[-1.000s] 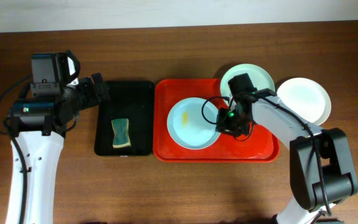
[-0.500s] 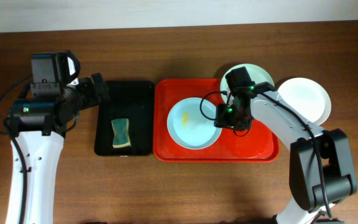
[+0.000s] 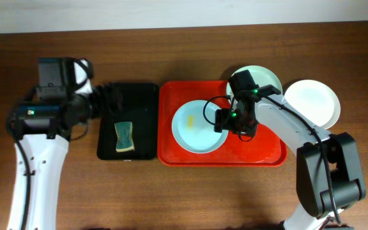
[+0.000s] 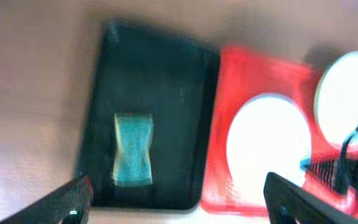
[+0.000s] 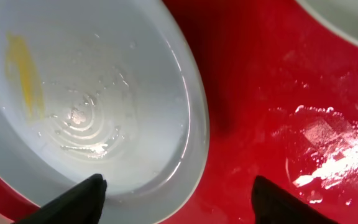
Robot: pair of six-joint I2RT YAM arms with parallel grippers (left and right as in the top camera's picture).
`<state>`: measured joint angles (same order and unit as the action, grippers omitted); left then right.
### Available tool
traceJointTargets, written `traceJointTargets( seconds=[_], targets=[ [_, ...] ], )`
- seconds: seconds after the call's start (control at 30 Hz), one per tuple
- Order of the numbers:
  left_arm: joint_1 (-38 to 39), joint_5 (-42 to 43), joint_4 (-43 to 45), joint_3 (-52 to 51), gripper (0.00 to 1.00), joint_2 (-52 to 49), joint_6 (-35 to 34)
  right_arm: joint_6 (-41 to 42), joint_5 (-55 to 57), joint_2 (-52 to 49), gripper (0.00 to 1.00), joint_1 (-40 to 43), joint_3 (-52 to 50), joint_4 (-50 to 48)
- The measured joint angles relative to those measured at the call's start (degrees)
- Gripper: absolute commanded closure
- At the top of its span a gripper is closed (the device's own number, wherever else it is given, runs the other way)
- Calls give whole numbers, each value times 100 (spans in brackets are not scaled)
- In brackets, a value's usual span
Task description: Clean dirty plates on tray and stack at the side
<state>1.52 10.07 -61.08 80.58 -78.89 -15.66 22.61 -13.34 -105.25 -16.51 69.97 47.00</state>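
Brown wood makes up the counter (image 3: 171, 191), with a red tray (image 3: 260, 156) in the middle and a black tray (image 3: 139, 96) just beside it. On the red tray lies a blue plate (image 3: 193, 131) with a yellow smear (image 3: 190, 119), so it is dirty. A green plate (image 3: 267, 76) sits at the far corner of the red tray, partly over the rim. A white plate (image 3: 312, 102) rests on the counter beside the tray. A sponge (image 3: 124, 137) lies in the black tray.

The left fingers (image 4: 67, 202) hang above the black tray, wide open, holding nothing. The right fingers (image 5: 73, 202) are wide open too, low by the edge of the blue plate, one over the plate and one over the tray, holding nothing.

I think the step now is getting the sponge. Next, the left fingers need to go down, close on the sponge, and rub the yellow smear away
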Motion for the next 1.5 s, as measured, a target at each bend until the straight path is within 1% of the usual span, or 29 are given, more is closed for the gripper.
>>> traceJointTargets(
  seconds=[0.13, 0.17, 0.2, 0.23, 0.27, 0.33, 0.37, 0.43, 0.57, 0.6, 0.7, 0.9, 1.0, 1.17, 1.5],
  targets=[
    [538, -160, -28, -922, 2, -181, -17, -11, 0, 0, 32, 0, 0, 13],
    [592, -223, 17, -1062, 6, -249, -20, -11, 0, 0, 32, 0, 0, 11],
    [616, -275, 68, -1156, 30, -315, -17, -9, 2, 0, 32, 0, 0, 13],
    [621, -337, 136, -1200, 49, -385, -13, -11, 0, 0, 32, 0, 0, 11],
    [619, -374, 203, -1202, 53, -431, -7, -9, 0, 0, 32, 0, 0, 17],
    [619, -463, 315, -1202, 54, -466, 17, -9, 0, 0, 32, 0, 0, 48],
    [619, -535, 374, -1202, 57, -498, 39, -9, 0, 0, 32, 0, 0, 59],
    [629, -713, 439, -1207, 58, -627, 31, -9, 0, 0, 32, 0, 0, 61],
    [629, -986, 671, -1246, 58, -1228, 44, -11, 2, 0, 32, 0, 0, 61],
    [629, -1025, 765, -1257, 61, -1405, 42, -13, 2, 0, 32, 0, 0, 59],
    [629, -1104, 1001, -1290, 61, -1910, 44, -9, 2, 0, 32, 0, 0, 66],
    [629, -1384, 1217, -1305, 72, -2227, 48, -13, 2, 0, 31, 0, 0, 61],
    [629, -1451, 1298, -1320, 74, -2227, 44, -11, 2, 0, 32, 0, 0, 59],
    [629, -1462, 1519, -1558, 74, -2227, 44, -9, 2, 0, 31, 0, 0, 57],
    [629, -1370, 1596, -1716, 68, -2256, 44, -11, 2, 0, 31, 0, 0, 57]
  ],
)
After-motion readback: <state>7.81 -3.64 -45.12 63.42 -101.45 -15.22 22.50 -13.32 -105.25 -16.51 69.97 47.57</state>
